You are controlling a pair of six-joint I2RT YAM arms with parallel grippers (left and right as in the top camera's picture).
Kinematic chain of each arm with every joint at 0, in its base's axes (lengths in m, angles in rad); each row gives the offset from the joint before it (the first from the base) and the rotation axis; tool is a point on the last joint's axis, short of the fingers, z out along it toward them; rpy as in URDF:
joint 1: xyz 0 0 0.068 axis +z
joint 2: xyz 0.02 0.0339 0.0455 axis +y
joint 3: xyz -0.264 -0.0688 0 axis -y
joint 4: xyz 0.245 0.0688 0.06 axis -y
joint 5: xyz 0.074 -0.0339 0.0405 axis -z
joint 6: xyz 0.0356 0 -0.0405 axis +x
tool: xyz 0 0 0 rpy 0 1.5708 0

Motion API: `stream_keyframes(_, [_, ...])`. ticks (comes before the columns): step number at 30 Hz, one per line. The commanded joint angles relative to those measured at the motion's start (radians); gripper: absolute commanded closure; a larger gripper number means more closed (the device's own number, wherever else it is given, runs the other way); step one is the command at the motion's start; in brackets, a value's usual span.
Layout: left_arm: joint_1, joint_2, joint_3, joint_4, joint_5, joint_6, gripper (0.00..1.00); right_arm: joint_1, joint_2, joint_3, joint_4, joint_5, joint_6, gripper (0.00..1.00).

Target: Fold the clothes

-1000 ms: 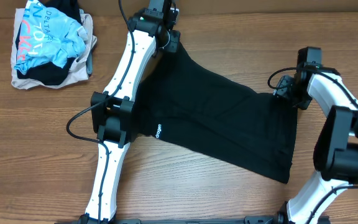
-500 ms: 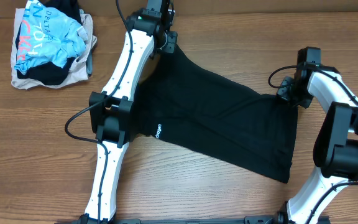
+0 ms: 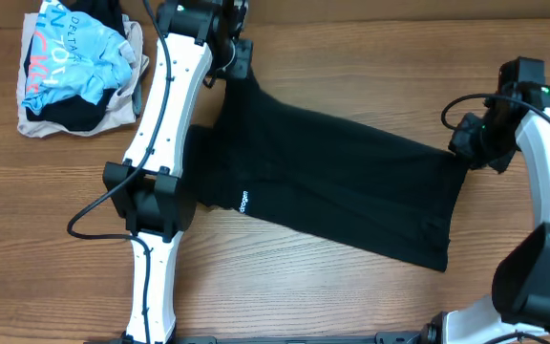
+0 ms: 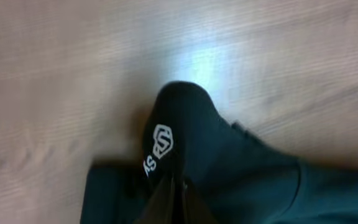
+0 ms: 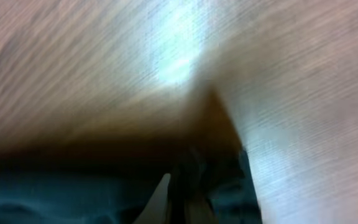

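Note:
The clothes are one black garment [image 3: 332,191] across the middle of the table, its far edge held up by both grippers, with a small white logo [image 3: 243,201] near its left edge. My left gripper [image 3: 235,59] is shut on the garment's far left corner. In the left wrist view the black fabric [image 4: 241,174] bunches up from the shut gripper [image 4: 179,202], and a white emblem [image 4: 161,143] shows on it. My right gripper [image 3: 464,145] is shut on the far right corner. The right wrist view is blurred, with dark cloth [image 5: 73,193] pinched in the gripper [image 5: 188,196].
A pile of other clothes sits at the far left corner, with a light-blue top [image 3: 74,57] over a beige garment [image 3: 122,110]. A black cable [image 3: 84,215] loops out from the left arm. The right arm's base [image 3: 533,277] stands close to the garment's near right corner.
The right gripper has shut on the garment's corner and moved right. The left gripper has moved left with its corner. The garment is now stretched wider between them.

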Motion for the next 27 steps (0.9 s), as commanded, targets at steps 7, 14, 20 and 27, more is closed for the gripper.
stream_keyframes(7, [0.006, 0.000, -0.003, -0.275, -0.059, 0.020, 0.96, -0.002, -0.092, -0.125, -0.029, -0.023, 0.018, 0.96])
stream_keyframes(14, [-0.002, -0.010, -0.128, -0.275, -0.049, 0.005, 0.96, -0.002, -0.181, -0.331, 0.028, -0.050, 0.021, 0.96])
stream_keyframes(20, [-0.010, -0.010, -0.388, -0.270, -0.068, 0.005, 0.96, -0.002, -0.198, -0.401, 0.041, -0.057, 0.021, 0.88])
stream_keyframes(27, [-0.010, -0.010, -0.588, -0.230, -0.140, 0.028, 0.67, -0.003, -0.198, -0.430, 0.042, -0.057, 0.020, 0.31])
